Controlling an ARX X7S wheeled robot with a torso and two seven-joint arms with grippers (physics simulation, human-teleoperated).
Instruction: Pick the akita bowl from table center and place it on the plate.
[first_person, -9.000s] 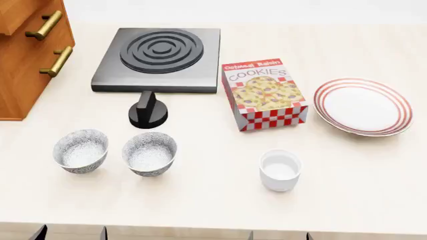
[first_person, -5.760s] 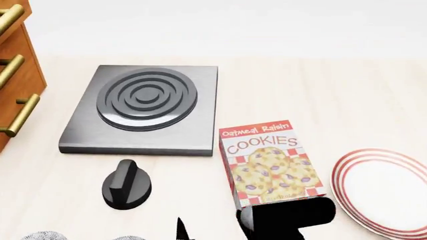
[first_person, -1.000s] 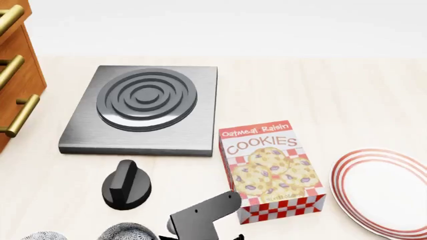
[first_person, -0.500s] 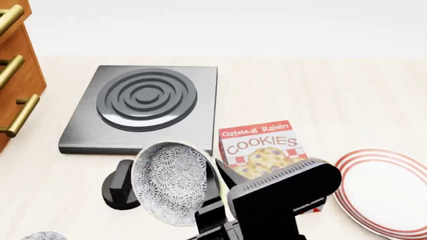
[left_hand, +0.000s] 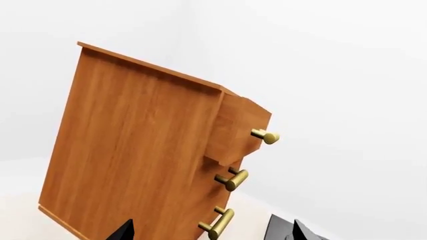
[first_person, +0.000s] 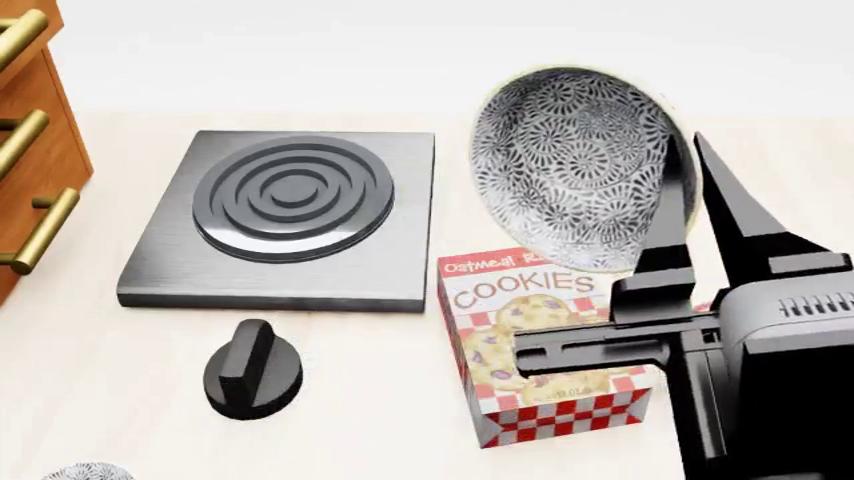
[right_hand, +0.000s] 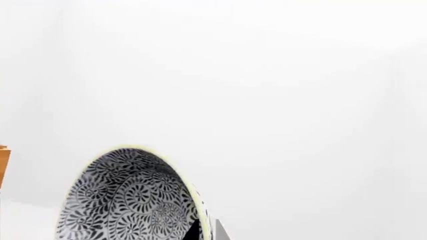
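Observation:
The akita bowl (first_person: 574, 165), black-and-white floral with a pale rim, hangs tipped on its side high above the cookie box. My right gripper (first_person: 690, 150) is shut on its rim, one finger inside and one outside. The right wrist view shows the same grip: the bowl (right_hand: 127, 200) with its rim pinched in the right gripper (right_hand: 207, 231). The plate is hidden behind my right arm in the head view. A look-alike bowl (first_person: 87, 470) peeks in at the bottom left edge. My left gripper (left_hand: 212, 235) is open and holds nothing, facing the wooden cabinet.
A dark stove plate (first_person: 287, 215) lies at the back left, with a black knob (first_person: 254, 370) in front of it. The cookie box (first_person: 547, 340) stands mid-table. A wooden drawer cabinet (first_person: 34, 130) with brass handles (left_hand: 230, 180) borders the left side.
My right gripper has carried the bowl up and to the right, from beside the knob to above the cookie box. The arm now covers the plate.

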